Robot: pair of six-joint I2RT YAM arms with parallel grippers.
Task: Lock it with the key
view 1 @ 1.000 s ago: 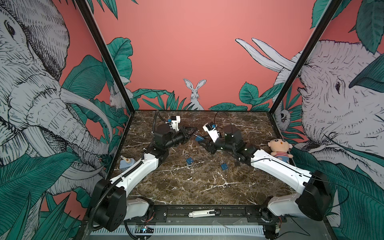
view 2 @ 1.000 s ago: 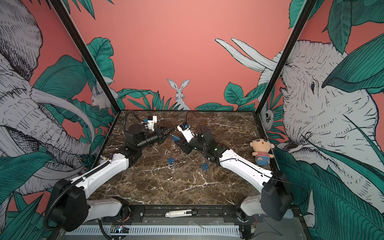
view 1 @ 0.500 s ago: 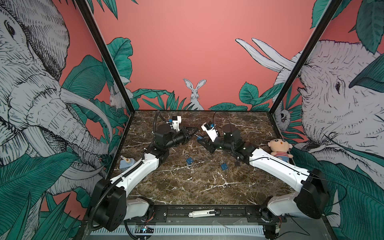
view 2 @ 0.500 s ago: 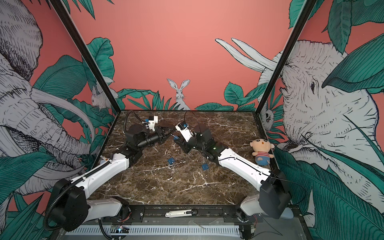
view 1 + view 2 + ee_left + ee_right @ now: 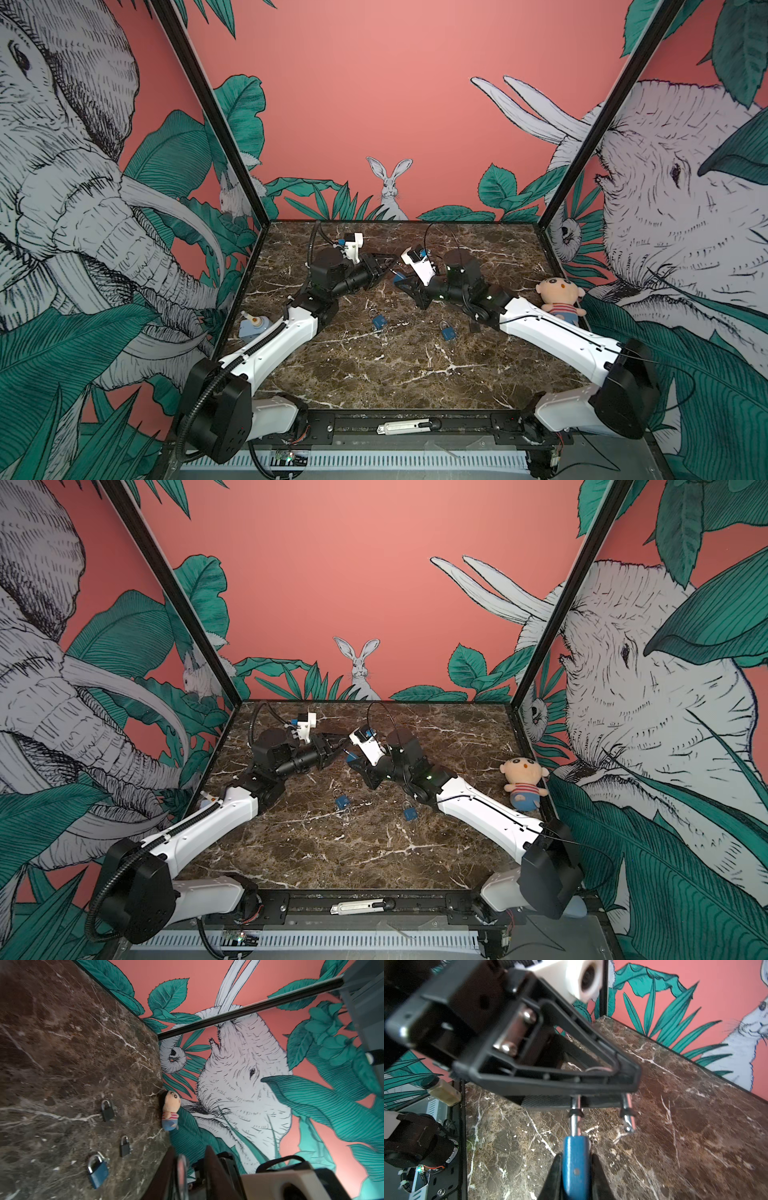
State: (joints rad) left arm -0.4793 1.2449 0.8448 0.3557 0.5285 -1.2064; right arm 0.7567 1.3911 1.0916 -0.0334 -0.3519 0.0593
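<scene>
Right tool [image 5: 576,1156] clamps a padlock [image 5: 575,1174], left tool [image 5: 190,1155] stands parted round its shackle [image 5: 573,1124] — the key [image 5: 103,1157], seemingly beside a loose padlock [image 5: 97,1175] on the counter [image 5: 62,1043], is light, stiff, slick — pinch its head.

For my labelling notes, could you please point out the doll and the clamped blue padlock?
Doll [image 5: 559,291]: in a top view, on its face.
Blue padlock [image 5: 576,1165]: right wrist view, on its body.
</scene>
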